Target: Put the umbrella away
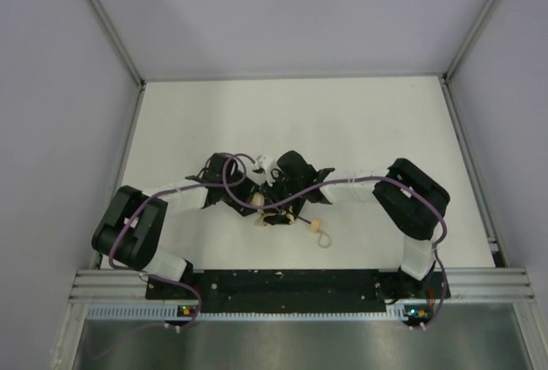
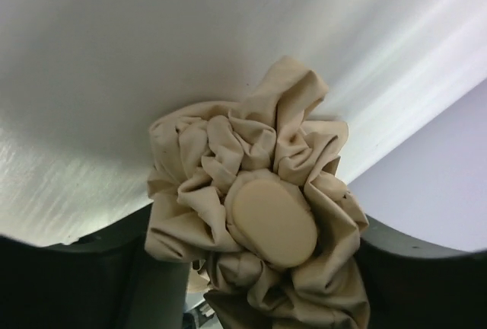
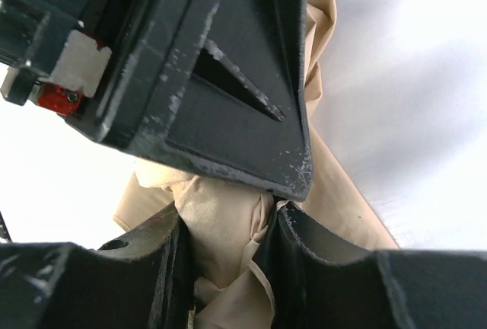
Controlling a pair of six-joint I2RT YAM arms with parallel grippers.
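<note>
The umbrella [image 1: 257, 202] lies at the table's middle, mostly hidden under both grippers. Its thin black shaft [image 1: 298, 218] runs right to the small tan handle [image 1: 315, 226] with its loop strap [image 1: 324, 241]. In the left wrist view the bunched beige canopy [image 2: 205, 169] and its oval tan end cap [image 2: 274, 218] fill the space between the jaws; my left gripper [image 2: 255, 272] is closing on it. My right gripper [image 3: 224, 260] is shut on a fold of beige canopy fabric [image 3: 221, 218], close against the left gripper's black body [image 3: 213, 78].
The white table [image 1: 291, 113] is walled at the back and both sides by pale panels. A black rail [image 1: 291, 283] with the arm bases runs along the near edge. Purple cables [image 1: 231, 169] loop over the arms.
</note>
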